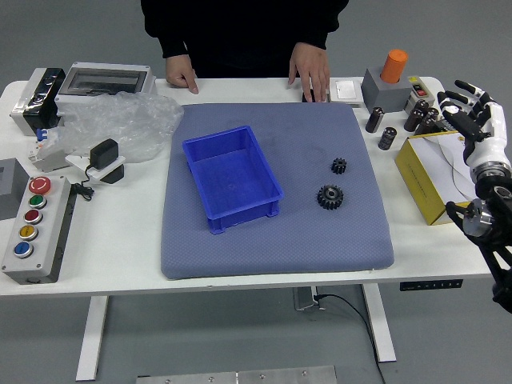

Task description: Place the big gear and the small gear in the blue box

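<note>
One robot hand in view, the right, at the worktop's right side; its fingers are extended and loosely spread, with nothing in their hold. Left arm out of view.

Handling, judged by eye. Small gear: dark and toothed; probably rigid, light, easily nudged across the mat. Little rim to work with, so a thumb-and-forefinger pinch on opposite sides seems best, taken low. Big gear: same dark look, broader, apparently lying flat. Likely stiff and the heavier of the pair; metal or plastic cannot be told. Suggested hold: thumb against one side of the toothed rim, two or three fingers opposite, from above. The teeth should help grip, though pads bearing on their tips could let it turn or slip. Neither part looks fragile.

Positions, working outward from the robot hand. The yellow box sits close by it, below the fingers in the view. Farther left, past the short black cylinders, both gears lie on the mat, well apart from the hand and closer to the robot's side than its fingertips. The small gear is the nearer one; the big gear is just beside it, toward the near edge. Beyond them, farther left, stands the blue box, with no gear inside. Outermost, a person's hands rest at the worktop's far edge.
</note>
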Controlling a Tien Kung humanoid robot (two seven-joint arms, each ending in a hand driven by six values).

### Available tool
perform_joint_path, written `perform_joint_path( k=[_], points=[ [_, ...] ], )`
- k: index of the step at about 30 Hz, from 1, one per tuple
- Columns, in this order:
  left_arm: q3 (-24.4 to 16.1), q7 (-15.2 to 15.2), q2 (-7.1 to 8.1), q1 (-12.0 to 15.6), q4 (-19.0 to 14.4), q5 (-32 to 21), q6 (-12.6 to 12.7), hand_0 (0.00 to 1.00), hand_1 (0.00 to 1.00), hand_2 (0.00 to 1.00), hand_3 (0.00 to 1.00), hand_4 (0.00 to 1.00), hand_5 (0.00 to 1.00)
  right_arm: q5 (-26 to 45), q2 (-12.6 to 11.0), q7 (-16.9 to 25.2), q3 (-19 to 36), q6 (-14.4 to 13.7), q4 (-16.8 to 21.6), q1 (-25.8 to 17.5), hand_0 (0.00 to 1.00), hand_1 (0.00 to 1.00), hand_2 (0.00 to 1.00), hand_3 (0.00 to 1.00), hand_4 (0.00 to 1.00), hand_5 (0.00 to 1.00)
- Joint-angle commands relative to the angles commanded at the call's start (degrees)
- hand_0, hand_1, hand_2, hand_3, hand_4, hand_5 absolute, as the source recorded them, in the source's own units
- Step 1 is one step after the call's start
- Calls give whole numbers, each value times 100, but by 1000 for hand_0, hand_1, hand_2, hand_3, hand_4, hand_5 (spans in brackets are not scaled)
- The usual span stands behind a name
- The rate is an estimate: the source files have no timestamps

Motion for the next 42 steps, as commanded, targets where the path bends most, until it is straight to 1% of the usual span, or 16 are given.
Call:
perform_joint_path(
  k=[2,3,8,9,14,15,20,21,26,27,30,32,33,38,39,42],
  points=[
    [1,0,2,-1,0,-2,1,814,796,807,834,628,277,-151,-15,-135,-12,34,57,-14,825,756,834,854,853,110],
    [3,0,3,-1,0,-3,1,814,797,808,834,627,275,-247,-25,-221,-25,64,98,-23,935,915,998,998,885,123],
    [10,0,8,-7,0,-13,3,814,797,808,834,627,275,-1135,-130,-1038,-217,396,468,-73,935,915,998,998,885,123],
    [9,0,9,-10,0,-13,2,814,796,807,834,627,276,-1300,-155,-1194,-267,482,547,-71,977,980,998,998,915,160],
    [6,-1,21,-22,0,-11,0,814,796,807,834,627,276,-2186,-291,-2021,-529,871,897,-27,977,980,998,998,915,160],
    [6,-1,25,-26,0,-11,0,814,796,807,833,626,276,-2379,-327,-2209,-604,960,979,-14,952,954,998,998,909,155],
    [3,2,42,-45,0,-13,-2,814,796,807,833,626,276,-3131,-487,-2969,-977,1270,1225,88,952,954,998,998,909,155],
    [0,2,45,-52,0,-10,-3,814,796,806,833,626,276,-3273,-536,-3122,-1072,1350,1262,126,894,868,986,998,911,167],
    [-14,5,59,-83,0,8,-10,814,796,806,833,626,276,-3828,-787,-3805,-1568,1755,1459,334,894,868,986,998,911,167],
    [-15,6,62,-88,0,11,-11,814,796,806,834,626,277,-3893,-829,-3942,-1674,1833,1502,378,819,802,921,998,894,152],
    [-19,12,73,-98,0,19,-14,814,796,806,834,626,277,-4041,-921,-4300,-1987,2063,1638,526,819,802,921,998,894,152],
    [-22,15,78,-105,0,27,-17,814,796,806,834,626,277,-4125,-963,-4349,-2211,2209,1722,627,819,802,921,998,894,152],
    [-26,16,80,-110,0,34,-19,814,796,805,833,626,276,-4162,-974,-4349,-2321,2287,1764,684,793,758,863,947,882,145],
    [-42,23,84,-125,0,63,-26,814,796,805,833,626,276,-4337,-972,-4349,-2696,2599,1882,955,793,758,863,947,882,145],
    [-45,25,84,-127,0,70,-27,814,796,806,833,626,276,-4371,-967,-4349,-2765,2661,1887,1023,780,748,853,957,879,146],
    [-56,29,86,-136,0,91,-33,814,796,806,833,626,276,-4461,-963,-4349,-2943,2829,1845,1226,780,748,853,957,879,146]
  ],
)
